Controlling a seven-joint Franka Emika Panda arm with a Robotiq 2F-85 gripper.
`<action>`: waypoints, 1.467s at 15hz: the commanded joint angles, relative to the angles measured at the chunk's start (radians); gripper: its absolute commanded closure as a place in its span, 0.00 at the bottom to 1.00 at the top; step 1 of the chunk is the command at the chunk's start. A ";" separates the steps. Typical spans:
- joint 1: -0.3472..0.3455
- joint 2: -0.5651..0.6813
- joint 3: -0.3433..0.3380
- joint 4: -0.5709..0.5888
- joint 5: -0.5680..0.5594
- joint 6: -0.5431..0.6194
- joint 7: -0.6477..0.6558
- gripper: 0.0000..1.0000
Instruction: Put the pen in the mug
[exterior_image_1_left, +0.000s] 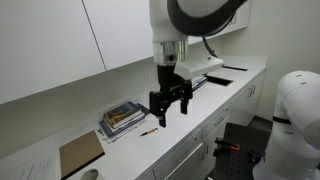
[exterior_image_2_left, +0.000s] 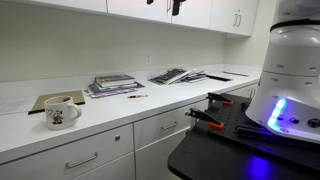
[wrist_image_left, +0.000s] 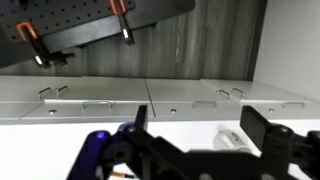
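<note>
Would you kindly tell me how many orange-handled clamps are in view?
2, both on the dark pegboard top beside the counter: one clamp farther back, one nearer the camera. Others may be hidden.

The gripper (wrist_image_left: 195, 122) is hanging with jaws spread over the worktop's (wrist_image_left: 40, 135) front edge. White drawers (wrist_image_left: 90, 100) are showing just beyond that edge, and two orange clamps (wrist_image_left: 122, 22) are lying farther off on a dark pegboard (wrist_image_left: 80, 25).
</note>
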 joint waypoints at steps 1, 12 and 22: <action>-0.055 0.153 0.035 -0.022 0.007 0.259 0.122 0.00; -0.185 0.732 -0.069 0.139 -0.338 0.864 0.728 0.00; -0.082 0.812 -0.230 0.208 -0.450 0.857 0.921 0.00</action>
